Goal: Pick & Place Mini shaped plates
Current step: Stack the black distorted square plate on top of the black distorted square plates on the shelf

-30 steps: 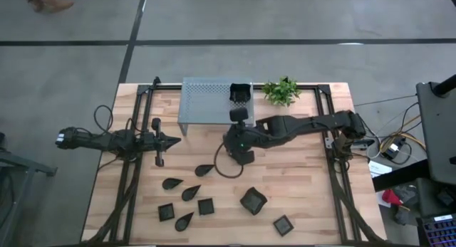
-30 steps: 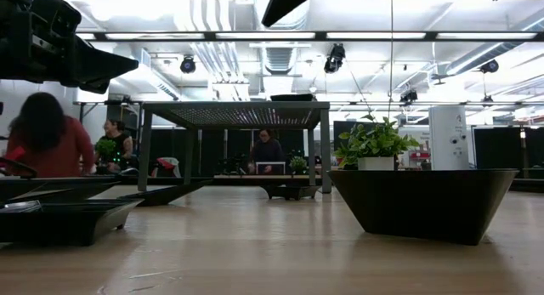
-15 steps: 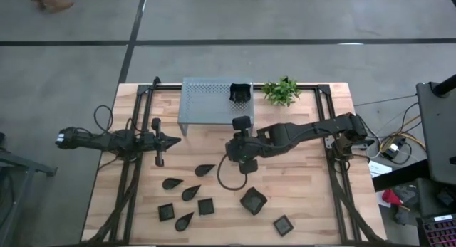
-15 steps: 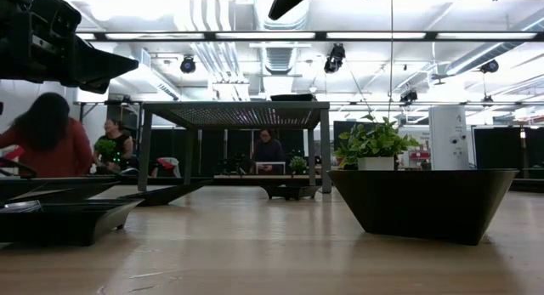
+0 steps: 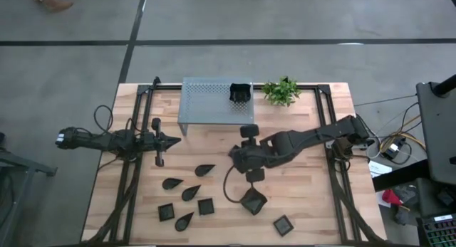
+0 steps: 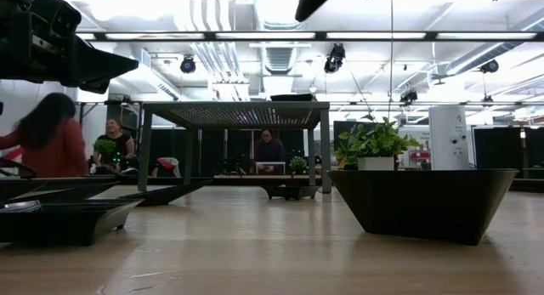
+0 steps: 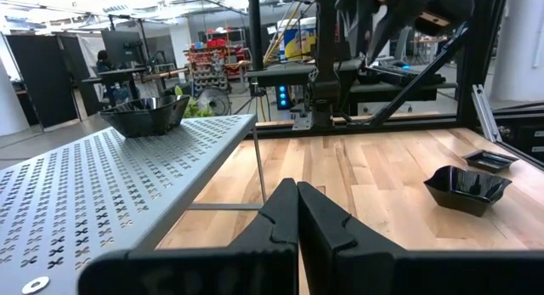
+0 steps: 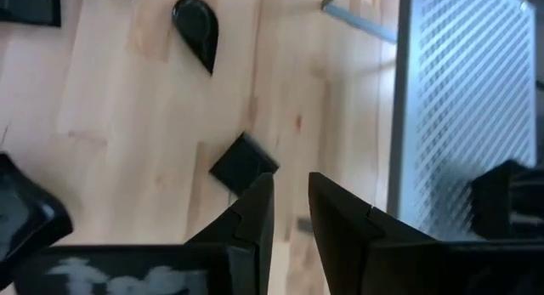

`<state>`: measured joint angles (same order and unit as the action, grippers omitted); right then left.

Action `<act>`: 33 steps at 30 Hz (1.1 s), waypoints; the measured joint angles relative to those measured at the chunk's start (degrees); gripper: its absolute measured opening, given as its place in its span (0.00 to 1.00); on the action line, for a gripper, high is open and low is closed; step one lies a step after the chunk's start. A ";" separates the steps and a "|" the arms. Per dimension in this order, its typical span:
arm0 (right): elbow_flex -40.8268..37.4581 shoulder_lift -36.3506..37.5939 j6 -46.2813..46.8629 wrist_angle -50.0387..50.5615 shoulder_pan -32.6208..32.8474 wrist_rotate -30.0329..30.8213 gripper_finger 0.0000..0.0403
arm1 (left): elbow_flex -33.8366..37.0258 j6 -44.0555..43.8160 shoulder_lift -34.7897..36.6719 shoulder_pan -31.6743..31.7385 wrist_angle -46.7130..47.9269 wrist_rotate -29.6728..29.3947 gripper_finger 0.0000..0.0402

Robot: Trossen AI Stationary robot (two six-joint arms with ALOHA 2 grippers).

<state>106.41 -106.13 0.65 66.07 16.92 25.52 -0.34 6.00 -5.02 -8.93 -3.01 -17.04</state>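
Several glossy black mini plates lie flat on the wooden table's near half: teardrops [image 5: 205,169] [image 5: 172,183], small squares [image 5: 206,206] [image 5: 283,225] and a larger wavy-edged square [image 5: 253,201]. One more dish sits on top of the grey shelf [image 5: 240,92]. My right gripper [image 5: 252,171] [image 8: 291,201] hovers above the table between the shelf and the wavy square plate, its fingers a little open with nothing between them. Below it are a tiny square plate [image 8: 244,163] and a teardrop [image 8: 197,27]. My left gripper [image 5: 171,140] [image 7: 297,206] waits shut at the shelf's left end.
The grey perforated shelf [image 5: 214,101] stands on thin legs at the far middle, with a small green plant [image 5: 281,90] to its right. Black frame rails [image 5: 132,183] [image 5: 336,169] run along both table sides. A cable loop [image 5: 228,188] hangs below my right arm. People are in the room behind [image 6: 47,146].
My right arm has swung steadily toward the table's near edge, away from the shelf and closer to the wavy square plate. No plate has moved.
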 joint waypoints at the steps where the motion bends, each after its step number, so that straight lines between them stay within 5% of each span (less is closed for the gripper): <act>1: -0.10 0.00 0.90 0.77 0.29 0.00 0.18 | 0.00 0.00 0.00 0.00 0.00 0.00 0.00; 10: -1.77 0.00 2.04 2.19 5.61 -4.01 0.17 | 0.00 -0.02 0.00 0.00 0.00 0.02 0.00; 18: -7.50 -0.44 -1.84 -7.35 12.33 -11.95 0.20 | 0.00 0.00 0.00 -0.01 0.00 0.00 0.00; 33: -16.53 -5.90 -3.39 -16.92 20.80 -8.51 0.38 | 0.00 0.00 0.02 0.00 0.00 0.02 0.00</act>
<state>89.88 -112.02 -2.74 49.16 37.72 17.01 -0.34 6.00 -4.99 -8.93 -3.01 -17.02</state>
